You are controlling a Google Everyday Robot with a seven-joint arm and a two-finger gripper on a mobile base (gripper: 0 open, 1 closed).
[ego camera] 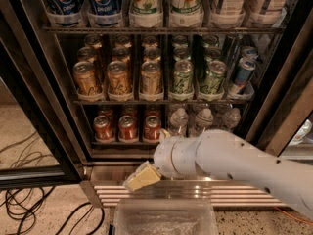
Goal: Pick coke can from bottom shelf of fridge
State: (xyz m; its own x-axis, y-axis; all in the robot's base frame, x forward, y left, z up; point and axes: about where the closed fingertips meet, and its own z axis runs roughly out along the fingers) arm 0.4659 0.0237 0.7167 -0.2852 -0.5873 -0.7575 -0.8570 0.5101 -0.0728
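Bottom shelf (122, 142) bears red, silver-topped coke cans (128, 128) — end effector (140, 177) below.

Fridge (34, 77): black frame, steel base with grille (105, 190).
Bottom shelf (122, 142): three coke cans (127, 128) in a row at the fridge's left side, water bottles (179, 121) to their right.
Shelf above: gold cans (118, 77), then green cans (183, 77).
Gripper (142, 176): on a white arm (230, 158), low before the fridge's base, below the coke cans and apart from them.
Clear tub (164, 218): in front of the fridge's base.
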